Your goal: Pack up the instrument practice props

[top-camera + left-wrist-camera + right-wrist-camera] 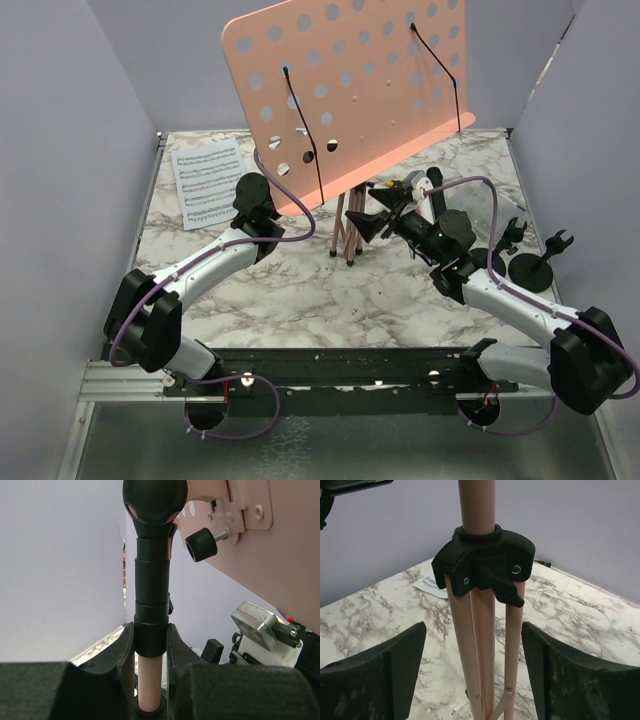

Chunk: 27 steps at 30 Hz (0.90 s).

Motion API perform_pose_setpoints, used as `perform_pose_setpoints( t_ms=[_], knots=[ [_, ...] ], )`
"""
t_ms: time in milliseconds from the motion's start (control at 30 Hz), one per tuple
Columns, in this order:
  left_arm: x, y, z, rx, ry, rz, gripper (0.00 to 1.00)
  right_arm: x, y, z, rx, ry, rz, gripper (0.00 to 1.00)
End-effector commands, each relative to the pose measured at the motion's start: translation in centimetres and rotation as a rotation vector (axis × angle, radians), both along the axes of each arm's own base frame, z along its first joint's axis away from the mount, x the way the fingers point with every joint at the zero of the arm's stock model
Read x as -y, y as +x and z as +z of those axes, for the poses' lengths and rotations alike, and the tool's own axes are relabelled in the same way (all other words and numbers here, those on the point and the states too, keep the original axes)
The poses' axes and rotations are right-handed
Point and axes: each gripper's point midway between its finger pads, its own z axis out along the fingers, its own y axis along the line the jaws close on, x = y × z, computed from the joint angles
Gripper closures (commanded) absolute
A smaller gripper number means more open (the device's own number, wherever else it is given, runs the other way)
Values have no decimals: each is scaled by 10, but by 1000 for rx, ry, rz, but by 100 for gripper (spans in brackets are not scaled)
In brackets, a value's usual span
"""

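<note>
Pink music stand [350,80] stands on the bench [300,290] toward twelve o'clock. The left gripper [150,640] clenches its pole; the right gripper [472,665], released, straddles the legs [482,645]. It is best closed squarely below the hub [482,560].

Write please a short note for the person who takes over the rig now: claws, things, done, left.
Left claw: shut on the stand, on its pole below the board.
Right claw: open around the legs, not touching them.
Sheets: table, far left. Two holders: right side. Stand upright in the middle.
Done: nothing packed yet.
Left: fold the stand, pack all.
</note>
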Motion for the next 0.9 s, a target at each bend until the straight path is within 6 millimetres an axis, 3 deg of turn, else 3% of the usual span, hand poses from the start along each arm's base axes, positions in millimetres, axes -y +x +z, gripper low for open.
perform_pose_setpoints(
  t_ms=[0, 300, 500, 600, 700, 867],
  knots=[
    [-1, -11, 14, -18, -20, -47, 100, -2, 8, 5, 29, 39, -28, 17],
    [-1, -9, 16, -51, -50, -33, 100, -31, 27, 2, 20, 82, 27, 13],
    [3, -8, 15, -80, -80, -13, 100, -27, 42, -13, 31, 108, -147, 16],
    [5, -9, 17, -81, -98, -2, 100, -23, 51, -18, 42, 116, -232, 25],
    [3, -9, 22, -73, -112, 8, 100, -26, 57, -19, 50, 115, -248, 41],
    [-12, -10, 37, -37, -132, 76, 100, -39, 47, -9, 56, 112, -178, 63]
  ],
)
